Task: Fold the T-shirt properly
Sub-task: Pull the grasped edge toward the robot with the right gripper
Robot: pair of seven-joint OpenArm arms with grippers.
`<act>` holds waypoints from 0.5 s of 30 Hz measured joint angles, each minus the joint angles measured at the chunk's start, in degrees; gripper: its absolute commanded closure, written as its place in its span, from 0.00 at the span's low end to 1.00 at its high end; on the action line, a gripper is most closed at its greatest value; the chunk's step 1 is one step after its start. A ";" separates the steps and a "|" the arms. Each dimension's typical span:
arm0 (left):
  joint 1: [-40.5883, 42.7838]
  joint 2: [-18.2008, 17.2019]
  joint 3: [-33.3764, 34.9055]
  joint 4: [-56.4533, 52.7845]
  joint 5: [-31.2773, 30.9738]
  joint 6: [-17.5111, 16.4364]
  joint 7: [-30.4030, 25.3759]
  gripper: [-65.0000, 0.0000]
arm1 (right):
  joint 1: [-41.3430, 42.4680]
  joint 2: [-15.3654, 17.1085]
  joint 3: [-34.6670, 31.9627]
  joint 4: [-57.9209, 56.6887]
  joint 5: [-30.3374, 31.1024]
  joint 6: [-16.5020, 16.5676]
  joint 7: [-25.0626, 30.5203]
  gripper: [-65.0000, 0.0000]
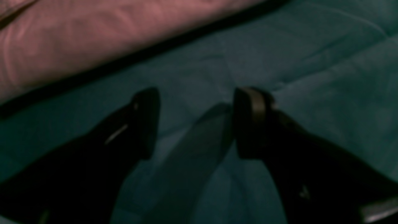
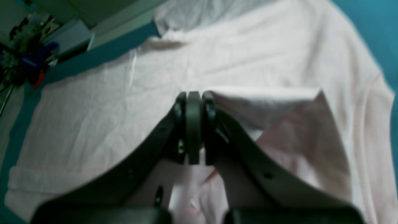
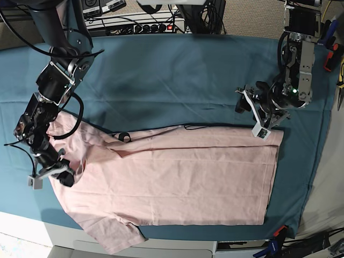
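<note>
On the teal table cloth (image 3: 177, 80) we find the T-shirt (image 3: 177, 177) partly folded, its far side turned in over the body, plain pink side up, its long axis running across the base view, with the hem toward that view's right and the sleeves toward its left. One sleeve reaches the near table edge and hangs slightly past the cloth.

We note the right gripper (image 2: 194, 124) at the shirt's left end in the base view, its jaws pressed together on a fold of pink fabric. The right wrist view shows that pinched fabric lifted into a raised flap beside the jaws, while the rest of the garment lies flat beyond.

We record the left gripper (image 1: 196, 121) near the far right corner of the shirt in the base view, just beyond the hem corner. Its fingers (image 1: 146, 121) stand wide apart over bare teal cloth, with nothing between them. In the left wrist view the shirt's edge lies close by but apart from the jaws. That view is dim and blurred, so we cannot tell whether the fingertips touch the cloth.
</note>
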 measured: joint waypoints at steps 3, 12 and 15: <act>0.00 0.00 0.00 0.00 0.00 0.00 0.00 0.42 | 0.92 0.00 0.00 0.00 -3.28 -3.98 2.12 1.00; 0.39 0.00 0.00 0.02 0.00 0.00 -0.20 0.42 | 2.03 0.11 0.00 0.00 -4.76 -5.16 5.35 0.81; 1.07 -0.02 -0.11 0.26 -0.02 0.00 -0.81 0.42 | 2.10 0.13 0.00 0.00 -4.39 -4.68 5.77 0.45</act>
